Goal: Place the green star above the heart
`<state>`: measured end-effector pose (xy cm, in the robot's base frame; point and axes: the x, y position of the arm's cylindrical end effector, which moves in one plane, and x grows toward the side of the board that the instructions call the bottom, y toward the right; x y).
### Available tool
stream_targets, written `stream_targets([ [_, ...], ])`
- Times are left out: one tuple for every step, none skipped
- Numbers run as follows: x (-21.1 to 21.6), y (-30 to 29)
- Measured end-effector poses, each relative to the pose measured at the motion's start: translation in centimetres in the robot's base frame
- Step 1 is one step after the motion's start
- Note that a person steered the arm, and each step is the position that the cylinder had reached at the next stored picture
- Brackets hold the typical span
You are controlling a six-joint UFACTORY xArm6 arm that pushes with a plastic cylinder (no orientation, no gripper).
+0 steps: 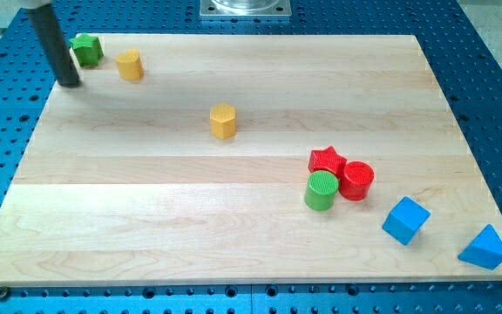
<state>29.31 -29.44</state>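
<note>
Lab; blue perforated bench (486, 78).

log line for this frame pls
tip: view's top-left, just left of green star | yellow heart: right of star | star not yet above heart

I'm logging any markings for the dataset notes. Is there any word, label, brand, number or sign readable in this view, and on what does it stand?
None can be read.
The wooden board, the blue perforated table and the metal mount at the view's top show no print.
The blocks, such as the green star, yellow heart, red star and blue cube, are plain.
My tip, just left of the green star, bears no marking.
</note>
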Motion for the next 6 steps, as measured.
stream_targets([
  [-5.7, -0.8],
  [-7.0, 1.8],
  [-5.0, 6.9],
  [-4.8, 11.0],
  [-4.9, 10.6],
  [-4.3, 9.1],
])
